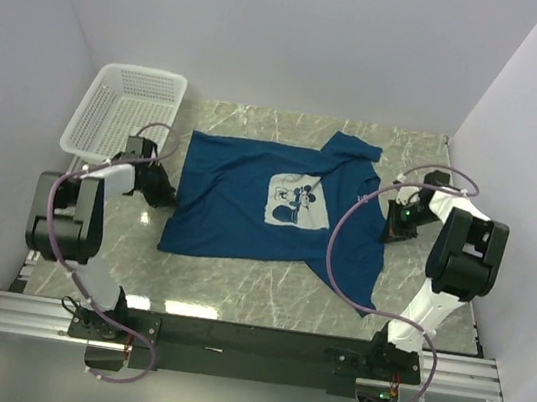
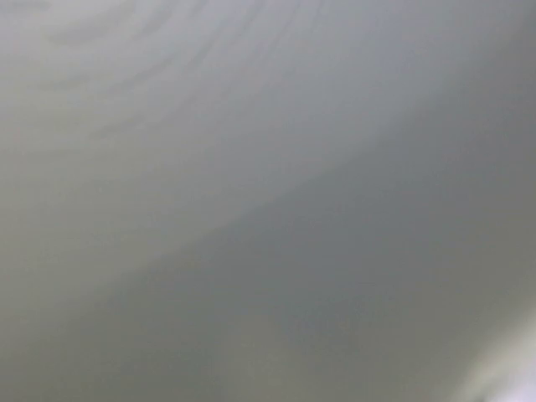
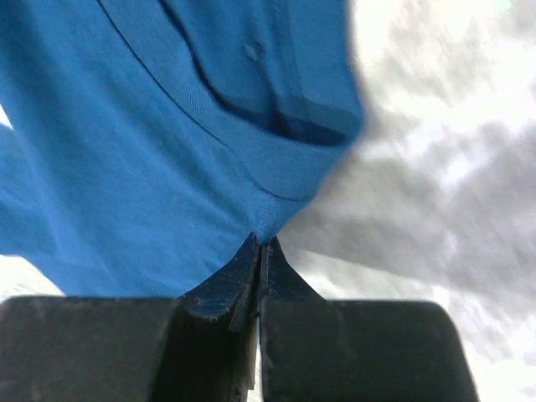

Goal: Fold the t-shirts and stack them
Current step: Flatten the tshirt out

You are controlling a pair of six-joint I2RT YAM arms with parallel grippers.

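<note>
A white basket sits at the far left corner of the tabletop, just beside the left arm and near the shirt's far left corner. A purple cable from the right arm hangs in a loop over the right part of the shirt.

The blue shirt lies spread out in the middle of the tabletop. Its long side runs left to right. The bottom hem is on the left and the neck is on the right. One sleeve points far and one points near.

The right end effector is closed tight on the shirt's right edge. The left end effector is at the hem. Its wrist view is all grey blur, but it is closed.
</note>
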